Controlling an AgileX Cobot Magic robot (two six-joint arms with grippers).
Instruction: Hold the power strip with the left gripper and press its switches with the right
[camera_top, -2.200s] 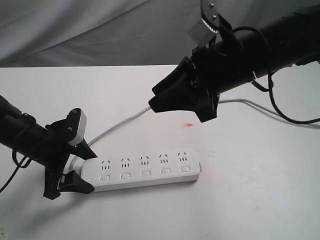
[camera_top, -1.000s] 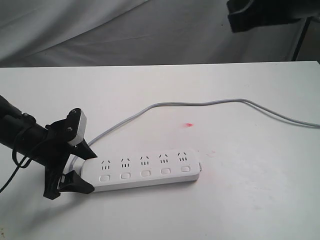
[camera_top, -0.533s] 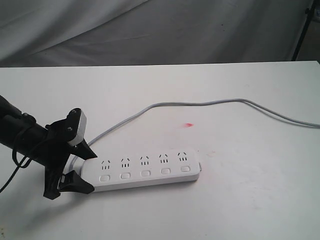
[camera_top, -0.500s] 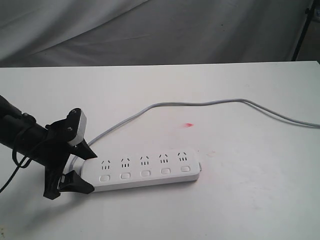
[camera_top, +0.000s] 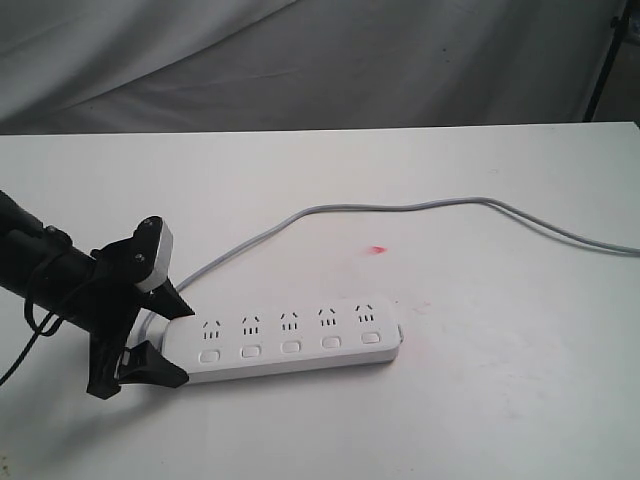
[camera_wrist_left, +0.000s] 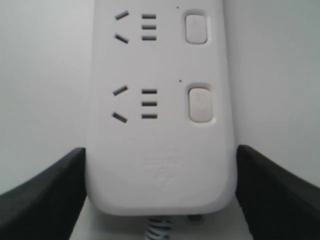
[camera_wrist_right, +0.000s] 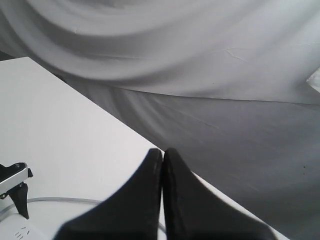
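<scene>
1. The white table (camera_top: 500, 400) carries everything in play. The exterior view shows only one arm over it, the left one.
2. The power strip (camera_top: 300, 345) lies flat near the table's front edge. Its long axis runs left to right across the exterior view, and its free end points toward the right arm's side.
3. The grey cord (camera_top: 400, 208) leaves the strip's left end and curves away toward the back right.
4. The left gripper (camera_top: 186, 346) straddles that cord end. One finger is pressed against each long edge, pinching the strip across its width.
5. The right gripper (camera_wrist_right: 162, 152) has its fingers pressed together on nothing. It is outside the exterior view, and its own camera shows it raised well apart from the strip, looking out mostly at the backdrop curtain, with the held end only in the bottom-left corner.
6. The switches (camera_top: 291, 347) sit in a row along the strip's front edge, all uncovered. The right fingers would probably have to come down and forward onto this row.
</scene>
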